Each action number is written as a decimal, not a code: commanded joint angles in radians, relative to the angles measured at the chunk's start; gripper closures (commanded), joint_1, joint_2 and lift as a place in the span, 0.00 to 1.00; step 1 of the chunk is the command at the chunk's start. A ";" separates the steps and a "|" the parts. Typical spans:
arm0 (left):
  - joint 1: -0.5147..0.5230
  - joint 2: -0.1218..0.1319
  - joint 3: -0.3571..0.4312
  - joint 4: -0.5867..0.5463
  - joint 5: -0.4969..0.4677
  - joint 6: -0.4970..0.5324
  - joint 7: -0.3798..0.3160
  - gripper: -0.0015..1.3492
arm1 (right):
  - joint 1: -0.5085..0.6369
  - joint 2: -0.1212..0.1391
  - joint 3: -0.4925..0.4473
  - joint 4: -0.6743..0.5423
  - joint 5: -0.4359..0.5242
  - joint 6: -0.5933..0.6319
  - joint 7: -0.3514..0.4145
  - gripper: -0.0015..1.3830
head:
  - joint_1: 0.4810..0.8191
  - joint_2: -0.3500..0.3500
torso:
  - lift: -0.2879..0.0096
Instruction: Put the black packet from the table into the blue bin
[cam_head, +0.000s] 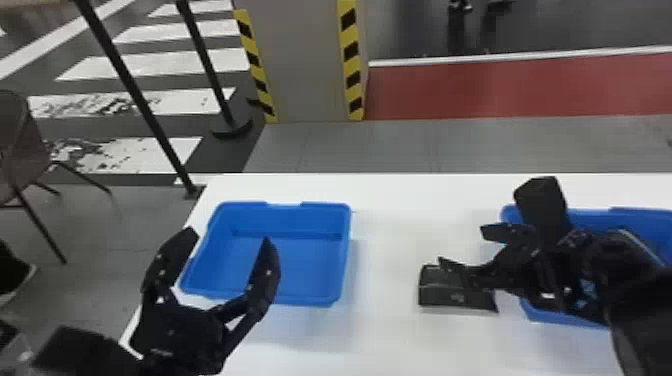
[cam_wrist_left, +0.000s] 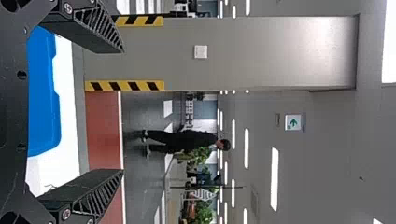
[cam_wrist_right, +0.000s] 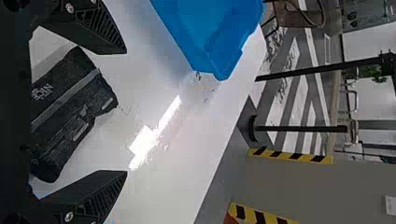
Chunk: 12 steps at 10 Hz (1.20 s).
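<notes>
Black packet: 1 piece, black with a pale stripe (cam_wrist_right: 65, 116); flat on the white surface (cam_head: 385, 320), below the right jaws, unheld.
Right jaws: wide open, nothing gripped; 1 tip crosses over the packet's far edge in the head view. Height above the packet: cannot tell.
Left jaws: wide open, empty, well apart from the packet.
Near-left blue bin: 1, empty (cam_head: 285, 220); just ahead of the left jaws, across bare surface from the right jaws.
Second blue bin: 1, partly hidden behind the right arm (cam_head: 645, 310); its wall (cam_head: 600, 217) shows past the right jaws. Which bin is meant: cannot tell.
Step in hand: judged to be the approach for the grasp.
Jaw alignment: best squared across the packet's narrower width, with 1 finger outside each long edge, before lowering.
Closing: low, near the surface, both sides evenly; a tip landing on top could press or skid the packet.
Packet body: looks soft and slightly creased, likely to fold; a deep hold near its middle should limit sag.
Lift: straight up, clear of the bin rim before any sideways travel.
</notes>
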 joint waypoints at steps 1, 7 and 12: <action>-0.001 0.001 -0.001 0.000 -0.002 0.006 0.001 0.08 | -0.087 -0.008 0.071 0.074 0.014 0.060 0.023 0.07 | 0.63 0.82 | 0.60; -0.016 0.002 -0.011 0.000 -0.010 0.026 0.001 0.08 | -0.286 -0.023 0.277 0.275 0.042 0.177 0.096 0.05 | 0.63 0.84 | 0.60; -0.016 0.002 -0.009 0.002 -0.004 0.023 0.001 0.09 | -0.301 -0.027 0.362 0.337 0.098 0.192 0.097 0.05 | 0.63 0.88 | 0.60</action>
